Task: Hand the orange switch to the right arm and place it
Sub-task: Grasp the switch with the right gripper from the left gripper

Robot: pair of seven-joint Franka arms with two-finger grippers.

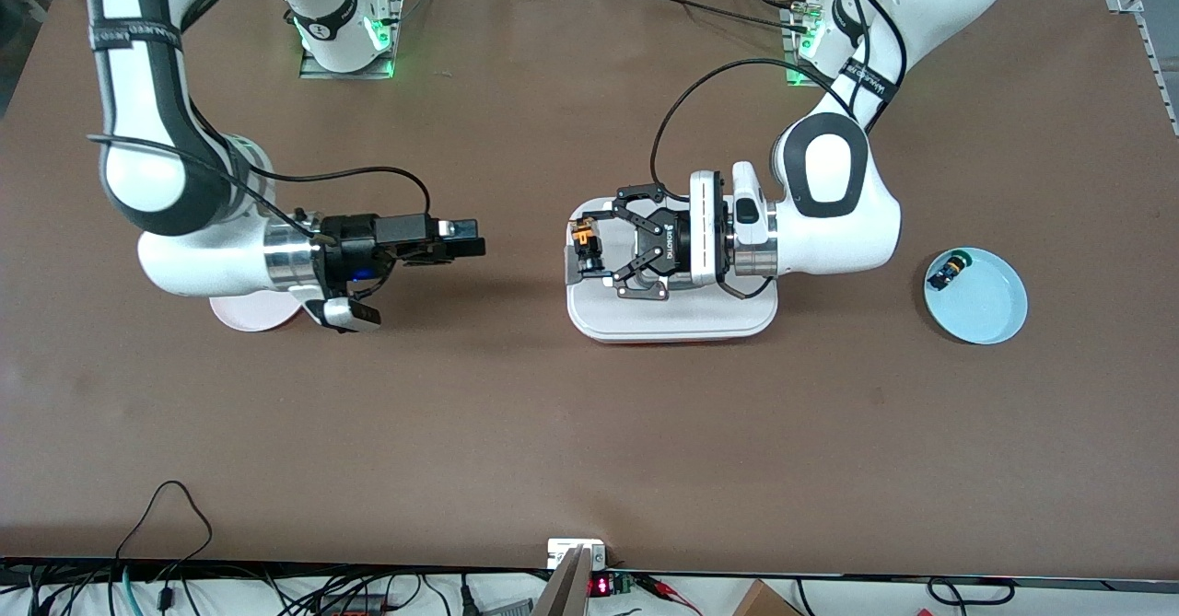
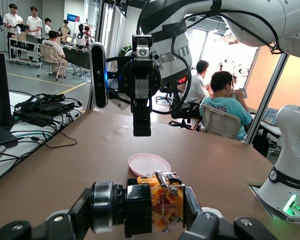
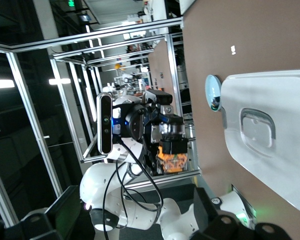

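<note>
Orange switch pinched in left gripper fingers, directly facing right gripper, whose fingers are fully open, across an open gap.

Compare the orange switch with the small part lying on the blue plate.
The orange switch is up in the air over the white tray, clamped in the left gripper; the blue-green capped part lies loose on the blue plate. The switch shows orange sections, the other a green cap. Both are tiny, stubby and black-bodied.

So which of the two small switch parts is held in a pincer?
The orange switch, clamped in the left pincer above the white tray; the blue-green-capped one lies in the blue plate.
</note>
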